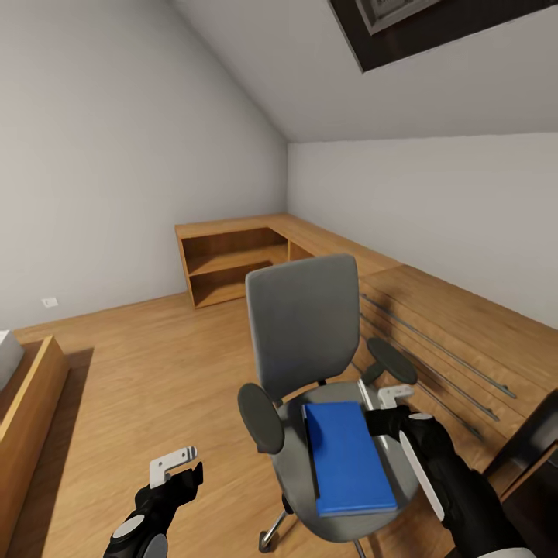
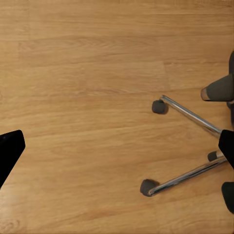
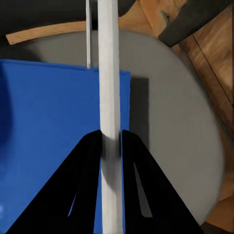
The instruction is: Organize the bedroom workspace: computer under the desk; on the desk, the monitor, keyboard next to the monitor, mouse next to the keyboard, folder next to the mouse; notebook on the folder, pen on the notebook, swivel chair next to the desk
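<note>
The right gripper [image 1: 397, 407], fingers clamped on a thin white strip [image 3: 109, 97], hangs beside the blue folder [image 1: 347, 457] at lower centre, its long axis running front-to-back on the swivel chair [image 1: 298, 325]; left gripper's [image 1: 182, 463] fingers spread wide.

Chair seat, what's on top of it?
A blue folder lies flat on the chair seat. The right gripper, shut on a thin white strip, hangs over it. What's under the folder is hidden.
</note>
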You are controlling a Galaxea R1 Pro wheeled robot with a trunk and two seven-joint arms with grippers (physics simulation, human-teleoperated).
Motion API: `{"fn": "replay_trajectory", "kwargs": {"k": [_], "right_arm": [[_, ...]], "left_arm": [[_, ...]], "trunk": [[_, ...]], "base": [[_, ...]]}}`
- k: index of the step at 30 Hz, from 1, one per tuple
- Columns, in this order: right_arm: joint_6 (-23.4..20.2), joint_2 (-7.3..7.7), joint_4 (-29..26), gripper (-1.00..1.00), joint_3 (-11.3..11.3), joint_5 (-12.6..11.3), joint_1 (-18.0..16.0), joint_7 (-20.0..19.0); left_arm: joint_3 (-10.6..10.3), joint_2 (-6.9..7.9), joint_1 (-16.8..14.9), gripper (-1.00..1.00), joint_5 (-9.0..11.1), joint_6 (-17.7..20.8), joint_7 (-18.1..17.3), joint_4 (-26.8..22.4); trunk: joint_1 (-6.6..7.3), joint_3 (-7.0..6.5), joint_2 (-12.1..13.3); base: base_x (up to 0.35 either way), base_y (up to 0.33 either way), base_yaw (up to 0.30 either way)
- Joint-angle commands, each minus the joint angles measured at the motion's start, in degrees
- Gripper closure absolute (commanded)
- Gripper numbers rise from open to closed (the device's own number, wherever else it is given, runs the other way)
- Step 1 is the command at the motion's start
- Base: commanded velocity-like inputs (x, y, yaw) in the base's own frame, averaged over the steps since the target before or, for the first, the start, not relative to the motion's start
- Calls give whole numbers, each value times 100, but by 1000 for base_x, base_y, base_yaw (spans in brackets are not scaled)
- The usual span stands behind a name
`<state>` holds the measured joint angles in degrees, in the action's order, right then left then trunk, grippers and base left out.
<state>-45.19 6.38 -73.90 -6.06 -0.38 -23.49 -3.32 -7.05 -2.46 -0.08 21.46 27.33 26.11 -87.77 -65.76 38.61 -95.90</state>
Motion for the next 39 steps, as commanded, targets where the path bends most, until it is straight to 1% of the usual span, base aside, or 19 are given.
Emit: {"fn": "replay_trajectory", "kwargs": {"k": [1,3,4,9,12,13,15,18,19,21,22,25,28,31,34,36,38,39], "right_arm": [[-33,-5,-155,100,-4,-10,59,10],[-40,-17,-586,100,-2,-13,270,35],[-43,-18,-666,100,-1,-13,310,38],[-62,-34,-960,100,3,-27,448,48],[-69,-36,-1022,100,42,-112,473,50],[-72,-38,-1048,100,146,-190,480,54],[-72,-39,-1064,100,226,-223,483,57],[-70,-35,-1117,100,286,-248,484,59],[-69,-32,-1174,100,378,-267,485,60],[-69,-32,-1176,100,416,-268,485,60],[-66,-35,-1179,100,515,-269,485,58],[-57,-40,-1180,100,616,-269,485,52],[-54,-40,-1180,100,640,-269,485,56],[-45,-40,-1180,100,696,-269,485,57],[-43,-40,-1180,100,833,-271,485,54],[-43,-40,-1180,100,948,-274,485,52],[-47,-40,-1180,100,1110,-276,485,50],[-48,-40,-1180,100,1146,-277,485,48]], "left_arm": [[-6,0,-1,-100,60,9,51,-11],[-6,0,-1,-100,60,10,52,-10],[-6,0,-1,-100,60,10,52,-10],[-23,0,-1,-100,60,14,52,-11],[-78,0,-1,-100,60,14,52,-12],[-103,0,-1,-100,60,12,52,-11],[-112,0,-1,-100,60,11,52,-11],[-117,0,-1,-100,60,11,52,-12],[-121,0,-1,-100,60,9,52,-12],[-121,0,-1,-100,60,9,52,-12],[-121,0,-1,-100,60,7,52,-12],[-127,0,-1,-100,60,-36,46,-17],[-141,0,-1,-100,60,-46,55,-19],[-157,0,-1,-100,60,-51,219,-39],[-214,0,-1,-100,60,-53,296,-44],[-272,0,-1,-100,60,-53,317,-46],[-323,0,-1,-100,60,-53,332,-47],[-330,0,-1,-100,60,-53,336,-47]], "trunk": [[23,-14,39],[67,-50,119],[89,-68,159],[198,-158,360],[264,-212,480],[286,-230,520],[330,-265,601],[396,-319,721],[418,-337,761],[462,-373,841],[484,-391,881],[550,-445,1002],[616,-499,1122],[682,-553,1242],[747,-607,1363],[791,-642,1443],[835,-678,1523],[857,-696,1563]], "base": [[0,0,0],[0,0,0],[0,0,0],[0,0,0],[0,0,0],[0,0,0],[0,0,0],[0,0,0],[0,0,0],[0,0,0],[0,0,0],[0,0,0],[0,0,0],[0,0,0],[0,0,0],[0,0,0],[0,0,-24],[0,0,-89]]}}
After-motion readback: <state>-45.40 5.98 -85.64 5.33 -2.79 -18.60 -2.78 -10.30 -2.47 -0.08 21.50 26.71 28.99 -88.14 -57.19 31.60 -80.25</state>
